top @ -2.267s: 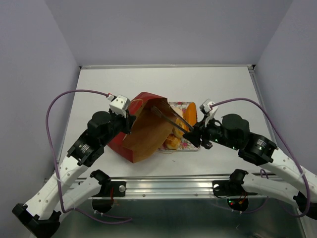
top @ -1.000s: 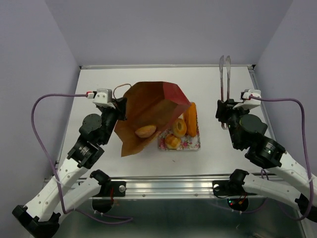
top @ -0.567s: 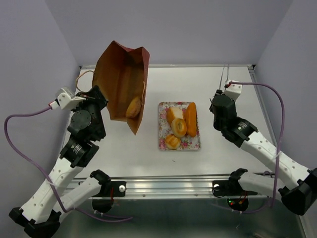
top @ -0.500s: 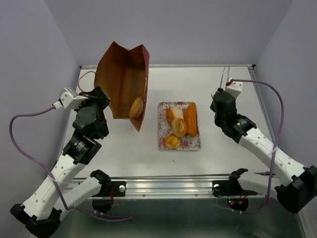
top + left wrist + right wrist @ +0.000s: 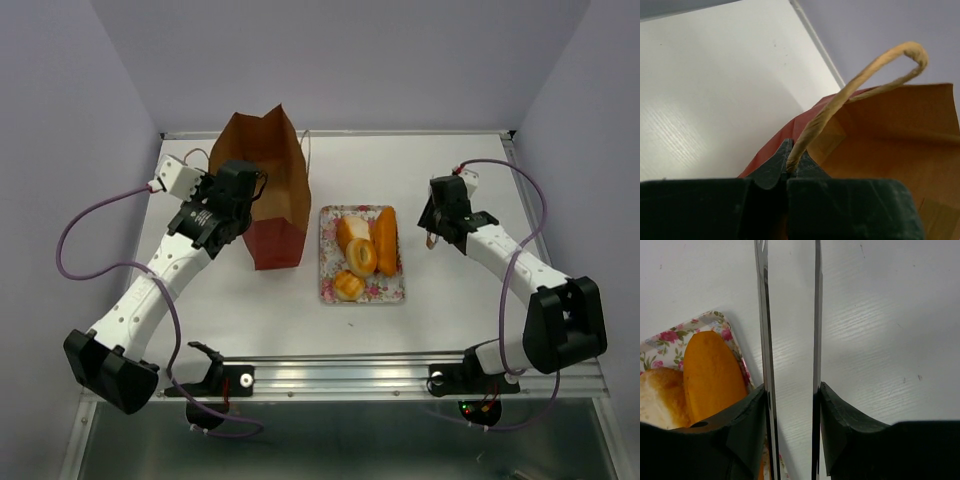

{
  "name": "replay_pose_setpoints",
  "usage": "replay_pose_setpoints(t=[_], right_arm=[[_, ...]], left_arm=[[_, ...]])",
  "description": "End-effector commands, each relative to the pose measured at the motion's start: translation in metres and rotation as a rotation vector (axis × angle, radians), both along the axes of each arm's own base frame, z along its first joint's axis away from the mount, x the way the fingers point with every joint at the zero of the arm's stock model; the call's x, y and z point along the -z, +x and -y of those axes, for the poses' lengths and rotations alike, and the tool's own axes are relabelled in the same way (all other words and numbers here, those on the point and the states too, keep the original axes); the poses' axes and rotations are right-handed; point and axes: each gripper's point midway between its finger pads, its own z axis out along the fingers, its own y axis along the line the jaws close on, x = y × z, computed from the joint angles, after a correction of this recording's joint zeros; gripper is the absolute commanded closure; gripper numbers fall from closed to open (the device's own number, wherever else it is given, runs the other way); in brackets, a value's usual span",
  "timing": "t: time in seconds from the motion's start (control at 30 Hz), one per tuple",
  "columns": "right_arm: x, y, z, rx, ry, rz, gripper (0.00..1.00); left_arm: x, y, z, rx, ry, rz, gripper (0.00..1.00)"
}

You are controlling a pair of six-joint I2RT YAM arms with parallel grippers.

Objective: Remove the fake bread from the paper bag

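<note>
The paper bag (image 5: pixel 270 190), red outside and brown inside, stands on the table left of the floral tray (image 5: pixel 330 215). My left gripper (image 5: pixel 248 196) is shut on its cord handle (image 5: pixel 855 82), with the bag's brown inside (image 5: pixel 890 145) just beyond. The fake bread lies on the tray: a long loaf (image 5: pixel 385 240), a ring (image 5: pixel 361 257) and two buns (image 5: pixel 348 285). No bread shows inside the bag. My right gripper (image 5: pixel 438 228) is right of the tray, shut on metal tongs (image 5: pixel 761 315) whose arms stand apart over bare table beside the loaf (image 5: pixel 710 375).
The tray's corner (image 5: pixel 705 320) shows at the left of the right wrist view. White table runs to a raised back edge (image 5: pixel 340 133) and lilac walls on three sides. A metal rail (image 5: pixel 340 375) lies along the near edge.
My left arm has swung the bag from high and tilted down to stand beside the tray. The bun seen in its mouth no longer shows. My right arm has dropped lower with the tongs.
</note>
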Motion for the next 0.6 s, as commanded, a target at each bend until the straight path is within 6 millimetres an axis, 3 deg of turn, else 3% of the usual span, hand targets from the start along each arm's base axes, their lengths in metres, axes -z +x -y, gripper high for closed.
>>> replay_pose_setpoints(t=[0.0, 0.17, 0.3, 0.33, 0.37, 0.43, 0.5, 0.53, 0.57], right_arm=[[0.004, 0.004, 0.002, 0.017, 0.048, -0.011, 0.52], [0.043, -0.006, 0.012, 0.0, 0.036, -0.119, 0.5], [0.07, -0.02, 0.009, -0.017, 0.061, -0.201, 0.48], [0.076, -0.025, 0.009, -0.02, 0.063, -0.215, 0.48], [0.077, -0.027, 0.008, -0.028, 0.068, -0.218, 0.46], [0.081, -0.031, 0.01, -0.03, 0.058, -0.227, 0.38], [0.081, -0.033, 0.01, -0.032, 0.059, -0.23, 0.26], [0.08, -0.034, 0.009, -0.034, 0.063, -0.233, 0.13], [0.07, -0.031, 0.005, -0.047, 0.081, -0.209, 0.11]], left_arm=[[0.007, -0.007, -0.021, -0.076, -0.034, -0.034, 0.94], [0.028, -0.006, -0.032, -0.071, -0.042, -0.086, 0.78], [0.024, -0.014, -0.041, -0.081, -0.03, -0.078, 0.52], [0.017, -0.017, -0.042, -0.076, -0.034, -0.059, 0.38], [0.012, -0.019, -0.043, -0.066, -0.02, -0.057, 0.32], [0.001, -0.024, -0.044, -0.043, -0.019, -0.023, 0.16], [-0.011, -0.031, -0.045, 0.003, 0.01, -0.006, 0.09], [-0.016, -0.032, -0.044, 0.019, 0.01, 0.009, 0.04], [-0.022, -0.034, -0.043, 0.037, 0.019, 0.018, 0.01]])
